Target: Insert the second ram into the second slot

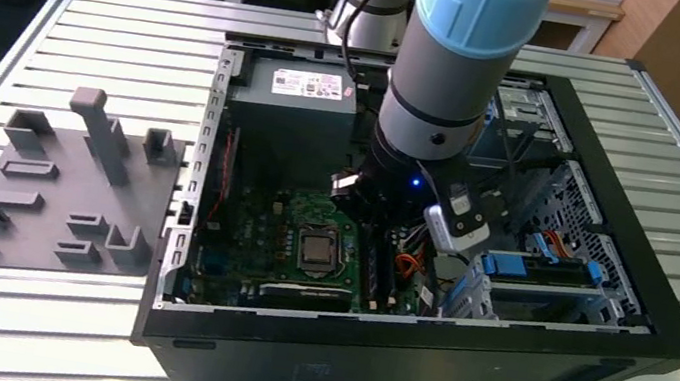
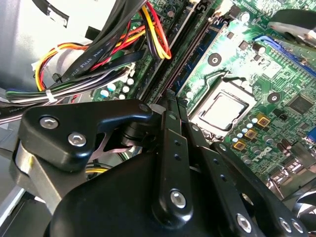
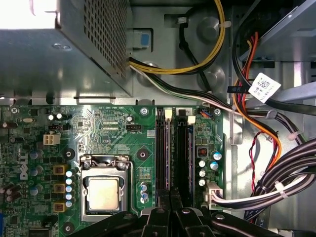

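Green motherboard (image 3: 123, 128) lies under the hand (image 3: 170, 217), which hangs over the memory slots (image 3: 190, 153) beside the CPU socket (image 3: 103, 192). I cannot tell whether it is pinching anything. The second ram (image 3: 168, 153) seems to stand edge-on in the slot nearer the socket. I judge it light, stiff and fragile, best held by its top edge.

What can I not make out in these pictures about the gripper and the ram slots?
- Near ends of the slots: they lie under the gripper in the first wrist view.
- Where the gripper meets the slots, exterior view: the arm stands in front.
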Available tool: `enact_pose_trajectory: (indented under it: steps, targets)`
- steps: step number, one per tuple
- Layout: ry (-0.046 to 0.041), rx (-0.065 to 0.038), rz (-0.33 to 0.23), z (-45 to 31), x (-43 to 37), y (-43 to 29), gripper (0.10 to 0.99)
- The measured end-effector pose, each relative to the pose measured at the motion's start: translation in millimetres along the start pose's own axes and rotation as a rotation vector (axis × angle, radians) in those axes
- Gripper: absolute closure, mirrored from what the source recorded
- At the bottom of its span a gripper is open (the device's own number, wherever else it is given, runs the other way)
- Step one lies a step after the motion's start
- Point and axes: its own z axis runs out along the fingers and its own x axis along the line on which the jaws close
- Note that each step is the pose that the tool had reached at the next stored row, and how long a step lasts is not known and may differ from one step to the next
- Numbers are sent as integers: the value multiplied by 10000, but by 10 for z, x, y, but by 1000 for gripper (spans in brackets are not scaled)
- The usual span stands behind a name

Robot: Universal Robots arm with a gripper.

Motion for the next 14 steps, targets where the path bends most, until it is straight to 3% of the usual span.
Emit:
enact_pose_trajectory:
  steps: [14]
  targets:
    - [-2, 1, 30, 3, -1, -19, 965]
